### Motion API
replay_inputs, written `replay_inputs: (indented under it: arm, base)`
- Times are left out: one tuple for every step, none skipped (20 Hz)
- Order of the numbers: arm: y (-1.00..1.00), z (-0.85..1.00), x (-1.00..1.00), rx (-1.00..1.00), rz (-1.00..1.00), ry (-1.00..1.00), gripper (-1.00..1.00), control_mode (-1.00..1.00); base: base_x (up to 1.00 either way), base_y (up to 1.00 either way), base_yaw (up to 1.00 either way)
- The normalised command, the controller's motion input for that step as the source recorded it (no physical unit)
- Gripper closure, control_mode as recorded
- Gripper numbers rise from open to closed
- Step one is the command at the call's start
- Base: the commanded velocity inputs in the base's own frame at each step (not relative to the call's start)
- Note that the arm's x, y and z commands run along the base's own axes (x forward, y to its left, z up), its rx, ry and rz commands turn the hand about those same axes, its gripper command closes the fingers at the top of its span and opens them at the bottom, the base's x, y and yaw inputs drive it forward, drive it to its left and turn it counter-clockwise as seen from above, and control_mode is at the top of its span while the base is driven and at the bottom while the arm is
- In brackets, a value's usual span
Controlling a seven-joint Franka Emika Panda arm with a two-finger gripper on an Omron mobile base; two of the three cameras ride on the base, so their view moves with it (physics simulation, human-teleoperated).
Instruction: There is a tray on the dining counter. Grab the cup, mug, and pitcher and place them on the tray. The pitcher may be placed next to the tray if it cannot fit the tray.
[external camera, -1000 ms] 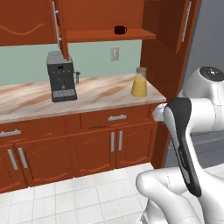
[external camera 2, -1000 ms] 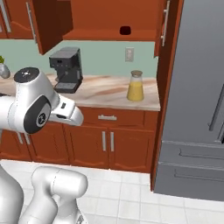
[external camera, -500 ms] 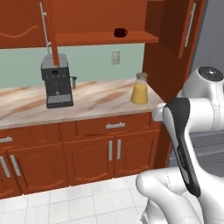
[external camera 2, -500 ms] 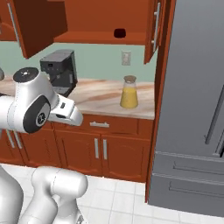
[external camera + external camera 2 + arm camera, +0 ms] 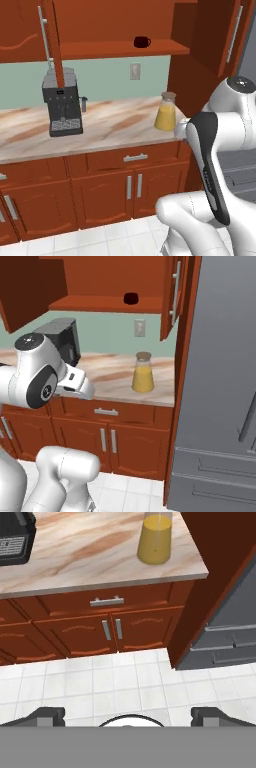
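The pitcher (image 5: 165, 112) is being faced near the marbled counter's (image 5: 110, 125) right end, the mug (image 5: 142, 42) sitting on the open cabinet shelf above. The gripper (image 5: 127, 716) is being carried fully open and empty; it should be brought level with the pitcher's neck before closing.

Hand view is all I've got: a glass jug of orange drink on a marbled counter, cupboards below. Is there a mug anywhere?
Observer: Yes, a dark red mug sits on the open cabinet shelf above the counter.
Operator: Right over the jug?
Observer: Nearly. From both base views it sits a little left of the pitcher.
Operator: Does the jug have a top?
Observer: A round tan lid closes its neck.
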Motion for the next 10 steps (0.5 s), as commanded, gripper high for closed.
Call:
replay_inputs:
  arm:
    - [0.0, 0.0, 0.0, 0.0, 0.0, 0.0, -1.0, 1.0]
    - [0.0, 0.0, 0.0, 0.0, 0.0, 0.0, -1.0, 1.0]
    - [0.0, 0.0, 0.0, 0.0, 0.0, 0.0, -1.0, 1.0]
    - [0.0, 0.0, 0.0, 0.0, 0.0, 0.0, -1.0, 1.0]
    - [0.0, 0.0, 0.0, 0.0, 0.0, 0.0, -1.0, 1.0]
    - [0.0, 0.0, 0.0, 0.0, 0.0, 0.0, -1.0, 1.0]
    - [0.0, 0.0, 0.0, 0.0, 0.0, 0.0, -1.0, 1.0]
    - [0.0, 0.0, 0.0, 0.0, 0.0, 0.0, -1.0, 1.0]
    - [0.0, 0.0, 0.0, 0.0, 0.0, 0.0, -1.0, 1.0]
    - [0.0, 0.0, 0.0, 0.0, 0.0, 0.0, -1.0, 1.0]
  base:
    - [0.68, 0.0, -0.03]
    - [0.62, 0.0, -0.01]
    - [0.6, 0.0, 0.0]
    - [0.6, 0.0, -0.02]
    - [0.61, 0.0, -0.03]
    - [0.62, 0.0, -0.03]
    - [0.63, 0.0, -0.03]
    - [0.61, 0.0, -0.03]
    - [0.61, 0.0, -0.04]
    - [0.59, 0.0, -0.04]
